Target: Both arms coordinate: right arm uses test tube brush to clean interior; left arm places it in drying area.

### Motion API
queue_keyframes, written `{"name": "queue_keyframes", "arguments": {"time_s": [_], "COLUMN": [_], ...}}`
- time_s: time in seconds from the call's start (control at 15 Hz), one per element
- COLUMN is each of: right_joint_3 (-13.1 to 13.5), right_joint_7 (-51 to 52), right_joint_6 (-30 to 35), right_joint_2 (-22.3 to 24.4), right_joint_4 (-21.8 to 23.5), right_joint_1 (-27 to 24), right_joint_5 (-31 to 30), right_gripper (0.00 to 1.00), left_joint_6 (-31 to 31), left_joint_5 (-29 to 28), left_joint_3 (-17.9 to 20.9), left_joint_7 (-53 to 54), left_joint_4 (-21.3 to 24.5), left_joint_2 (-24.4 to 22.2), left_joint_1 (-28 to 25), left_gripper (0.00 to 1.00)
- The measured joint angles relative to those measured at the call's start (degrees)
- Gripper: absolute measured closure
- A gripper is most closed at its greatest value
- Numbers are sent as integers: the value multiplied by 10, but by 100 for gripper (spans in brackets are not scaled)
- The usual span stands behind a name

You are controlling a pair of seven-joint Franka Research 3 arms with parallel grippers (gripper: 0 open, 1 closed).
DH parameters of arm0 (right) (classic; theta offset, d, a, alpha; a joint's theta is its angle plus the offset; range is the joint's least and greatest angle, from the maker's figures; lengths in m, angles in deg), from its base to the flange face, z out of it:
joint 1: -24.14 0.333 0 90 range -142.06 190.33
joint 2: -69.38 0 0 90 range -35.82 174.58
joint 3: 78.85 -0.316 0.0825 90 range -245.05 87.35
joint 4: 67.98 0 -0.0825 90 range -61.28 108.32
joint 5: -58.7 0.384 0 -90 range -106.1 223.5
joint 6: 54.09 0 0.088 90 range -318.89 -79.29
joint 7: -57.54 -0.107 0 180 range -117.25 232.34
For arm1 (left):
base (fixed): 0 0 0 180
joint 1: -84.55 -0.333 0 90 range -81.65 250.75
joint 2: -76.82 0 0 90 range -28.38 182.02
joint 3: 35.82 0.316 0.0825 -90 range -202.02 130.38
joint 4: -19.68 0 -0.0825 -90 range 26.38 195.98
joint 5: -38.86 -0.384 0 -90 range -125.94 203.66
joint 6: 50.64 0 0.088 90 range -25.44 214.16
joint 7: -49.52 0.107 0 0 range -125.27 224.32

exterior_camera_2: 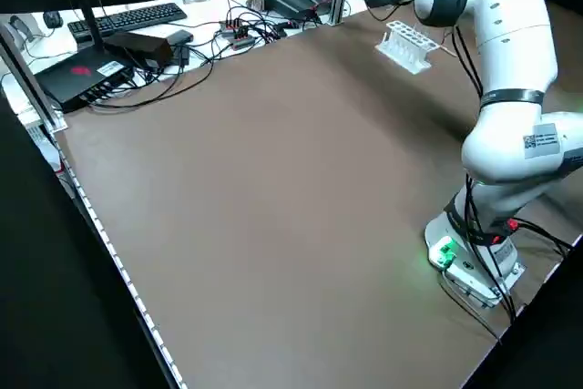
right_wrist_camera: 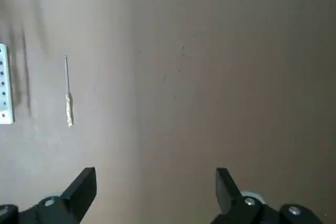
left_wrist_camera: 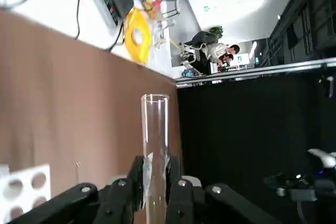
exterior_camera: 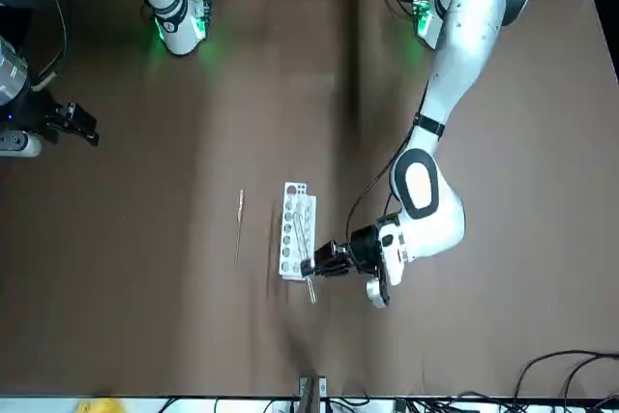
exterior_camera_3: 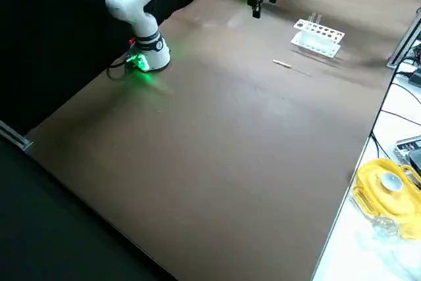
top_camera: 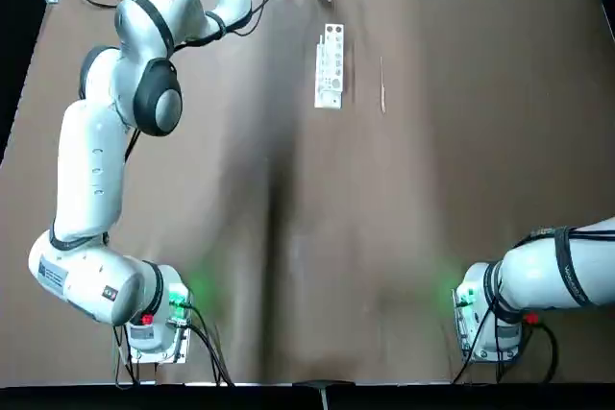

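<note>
Brown cloth-covered worktop (top_camera: 432, 218), cables and keyboard (exterior_camera_2: 127, 17) along its edge. Left gripper (exterior_camera: 311, 265) clamps a clear glass test tube (left_wrist_camera: 154, 145) beside the white holed rack (top_camera: 329, 69); right gripper (right_wrist_camera: 156, 190) spread apart.

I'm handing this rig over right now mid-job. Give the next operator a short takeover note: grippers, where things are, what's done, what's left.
Left gripper: shut on a clear test tube, held beside the far end of the white rack.
Right gripper: open, empty, raised well back from the work on its own side.
Test tube brush: lying flat on the table, to the right of the rack, untouched.
Done: tube picked up by the left arm.
Left: right arm takes the brush and cleans the tube; left arm then sets it in the rack.
</note>
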Motion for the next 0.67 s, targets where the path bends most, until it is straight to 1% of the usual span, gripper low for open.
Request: {"name": "queue_keyframes", "arguments": {"time_s": [0.07, 0.33, 0.67], "right_joint_3": [0, -1, -1], "right_joint_7": [0, 0, 0], "right_joint_6": [1, 2, 2], "right_joint_2": [0, 0, 0], "right_joint_4": [0, 0, 1], "right_joint_1": [0, 4, 7], "right_joint_5": [0, 0, 0], "right_gripper": [0, 0, 0], "left_joint_6": [-28, -79, -148], "left_joint_5": [-3, -3, -4], "left_joint_3": [0, 0, 0], "left_joint_7": [-69, -183, -351], "left_joint_4": [3, 8, 11], "left_joint_2": [0, 0, -1], "left_joint_1": [-4, -14, -29], "left_gripper": [77, 77, 77]}}
